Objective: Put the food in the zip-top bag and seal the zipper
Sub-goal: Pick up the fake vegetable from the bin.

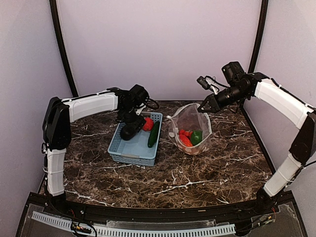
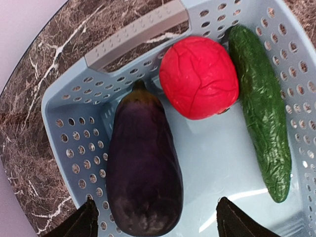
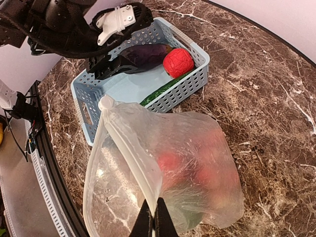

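A dark purple eggplant (image 2: 143, 168), a red round piece (image 2: 200, 76) and a green cucumber (image 2: 261, 106) lie in the light-blue basket (image 1: 134, 148). My left gripper (image 2: 158, 222) is open, its fingertips on either side of the eggplant's near end. It hangs over the basket's far left part (image 1: 129, 116). My right gripper (image 3: 156, 219) is shut on the zipper edge (image 3: 132, 150) of the clear zip-top bag (image 3: 197, 163) and holds its mouth up and open. Red pieces (image 1: 184, 137) and a green pepper (image 1: 196, 137) lie inside the bag (image 1: 190, 129). The slider (image 3: 105, 102) sits at the strip's far end.
The basket stands left of the bag on the dark marble table (image 1: 197, 173). Its grey handle (image 2: 136, 30) is at the far end in the left wrist view. The left arm (image 3: 74, 29) reaches over the basket in the right wrist view. A flat wall closes off the back.
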Motion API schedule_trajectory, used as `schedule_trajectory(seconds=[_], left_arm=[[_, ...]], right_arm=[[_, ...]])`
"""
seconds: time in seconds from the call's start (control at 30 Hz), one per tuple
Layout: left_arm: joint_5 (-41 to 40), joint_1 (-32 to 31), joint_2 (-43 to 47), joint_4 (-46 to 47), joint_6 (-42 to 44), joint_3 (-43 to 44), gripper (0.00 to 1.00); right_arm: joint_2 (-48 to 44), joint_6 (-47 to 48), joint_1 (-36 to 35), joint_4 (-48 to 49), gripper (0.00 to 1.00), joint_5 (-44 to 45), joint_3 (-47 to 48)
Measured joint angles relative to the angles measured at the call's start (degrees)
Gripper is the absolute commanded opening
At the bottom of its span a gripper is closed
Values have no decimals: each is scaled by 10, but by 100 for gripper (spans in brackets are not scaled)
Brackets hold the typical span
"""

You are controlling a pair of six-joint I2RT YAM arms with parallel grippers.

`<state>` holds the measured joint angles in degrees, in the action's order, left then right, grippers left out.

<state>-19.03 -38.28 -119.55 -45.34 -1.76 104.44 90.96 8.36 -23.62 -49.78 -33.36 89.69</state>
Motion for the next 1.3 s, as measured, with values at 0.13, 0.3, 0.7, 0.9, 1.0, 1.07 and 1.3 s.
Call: schedule_trajectory(seconds=[0.13,0.3,0.7,0.9,1.0,1.07,1.3], left_arm=[[0,11,-10,-19,5,-1,81],[6,22,-11,-22,8,-1,79],[19,28,-47,-28,22,1,71],[10,28,-55,-27,26,5,72],[3,28,-63,-28,26,13,72],[-4,28,-69,-27,26,18,74],[-42,27,-92,-27,26,34,62]], right_arm=[[-3,0,0,0,0,0,-4],[-5,0,0,0,0,0,-8],[-5,0,0,0,0,0,-8],[-5,0,0,0,0,-1,-8],[-5,0,0,0,0,-1,-8],[-5,0,0,0,0,-1,-8],[-2,0,0,-4,0,-14,-5]])
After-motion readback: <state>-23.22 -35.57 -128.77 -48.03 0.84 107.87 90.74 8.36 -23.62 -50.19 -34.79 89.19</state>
